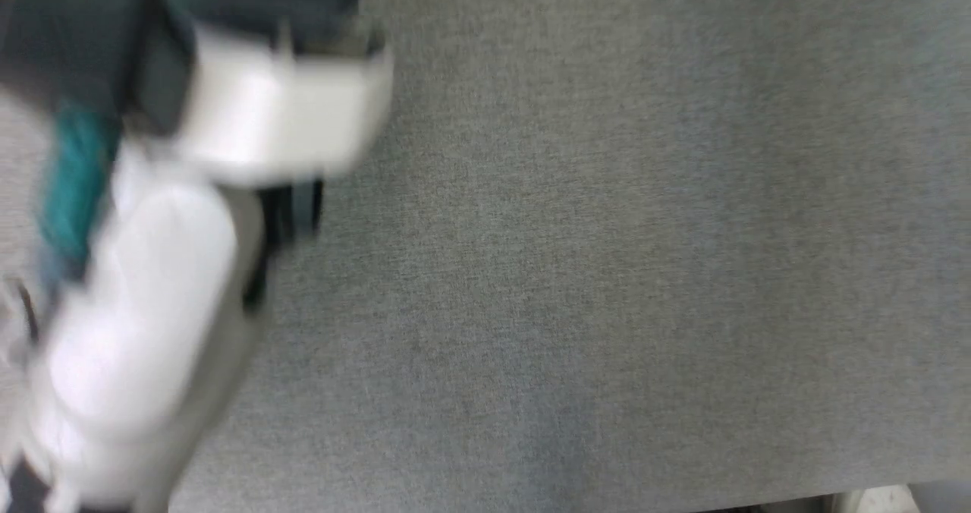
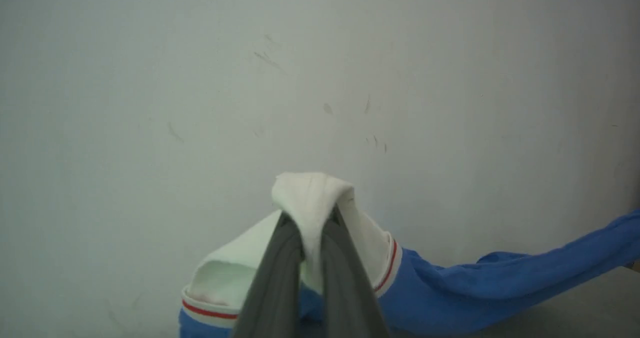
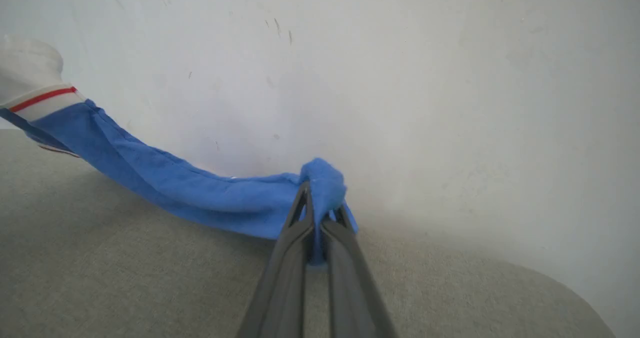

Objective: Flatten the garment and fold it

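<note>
Royal-blue garment (image 3: pixel 190 193) in left gripper (image 2: pixel 311 219) and right gripper (image 3: pixel 320 203)

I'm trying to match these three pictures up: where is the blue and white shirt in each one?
Head view: blurred; I can't pick it out beside the pale forearm.
Left wrist view: shirt at bottom centre, white sleeve pinched in the left gripper, blue trailing right.
Right wrist view: blue band from upper left to centre, pinched in the right gripper.
Shared landmark: the grey surface.
</note>
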